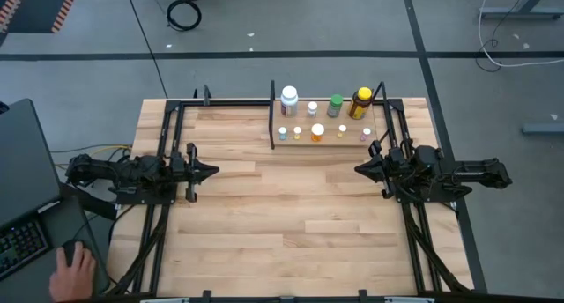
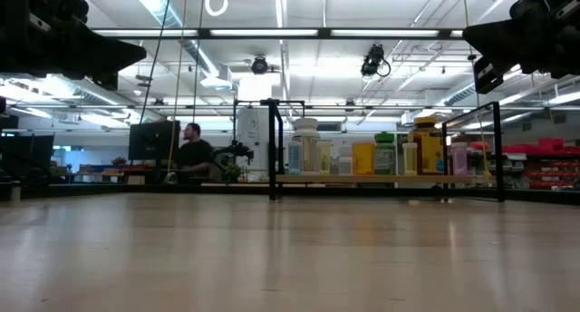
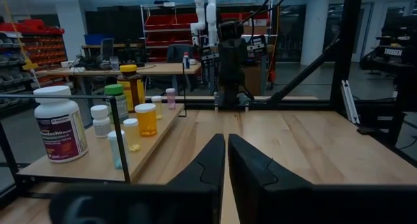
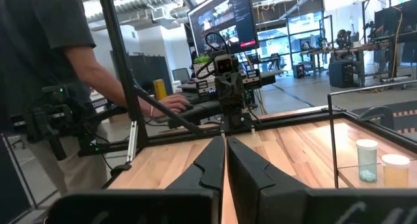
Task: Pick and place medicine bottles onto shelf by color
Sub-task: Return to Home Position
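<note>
Far left, off the table's edge: a person's hand resting on a mouse, beside a keyboard. Next, above the left half of the wooden table: left gripper, held clear of the wood and pointing toward the middle, fingers pressed together with only a hairline seam between them. Further right, at the table's far edge: the shelf, a narrow light plank between thin black posts, carrying the medicine bottles in two rows. Back row, left to right: large white labelled bottle, small white bottle, green bottle, yellow-capped bottle. Front row: five smaller bottles, upright and spaced apart, with an orange bottle in the middle, wider than its neighbours; colours of the tiniest ones hard to tell from above. In the left wrist view, the same line-up seen along the plank, with the large white labelled bottle nearest. Just in front of the shelf's right end: right gripper, likewise raised off the wood and pointing back toward the left one, fingers closed against each other. Both grippers level with one another across the table, well apart, and touching no bottle.
</note>
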You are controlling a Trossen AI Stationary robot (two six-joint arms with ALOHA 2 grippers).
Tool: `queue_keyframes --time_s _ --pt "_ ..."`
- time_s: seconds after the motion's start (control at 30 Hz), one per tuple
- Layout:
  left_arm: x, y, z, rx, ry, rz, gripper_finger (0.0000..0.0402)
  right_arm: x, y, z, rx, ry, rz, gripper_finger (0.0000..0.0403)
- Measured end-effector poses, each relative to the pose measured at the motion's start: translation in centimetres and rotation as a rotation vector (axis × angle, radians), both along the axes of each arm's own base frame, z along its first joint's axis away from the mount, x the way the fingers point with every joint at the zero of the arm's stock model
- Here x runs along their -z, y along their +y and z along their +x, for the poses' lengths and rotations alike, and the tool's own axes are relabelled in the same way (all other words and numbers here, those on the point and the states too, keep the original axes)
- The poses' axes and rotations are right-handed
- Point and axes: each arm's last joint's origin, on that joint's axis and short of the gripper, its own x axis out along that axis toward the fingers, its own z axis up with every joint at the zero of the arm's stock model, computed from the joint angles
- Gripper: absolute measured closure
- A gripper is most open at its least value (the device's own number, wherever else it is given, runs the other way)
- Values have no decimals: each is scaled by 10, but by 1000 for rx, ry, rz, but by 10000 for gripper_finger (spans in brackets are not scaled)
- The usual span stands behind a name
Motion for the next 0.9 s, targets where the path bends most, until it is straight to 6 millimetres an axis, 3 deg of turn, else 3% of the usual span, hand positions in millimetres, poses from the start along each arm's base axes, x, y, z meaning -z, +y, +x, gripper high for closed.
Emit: queue_keyframes --time_s 0.9 --pt "0 0 0 0 -1 0 375 0 0 0 0 0 0 380"
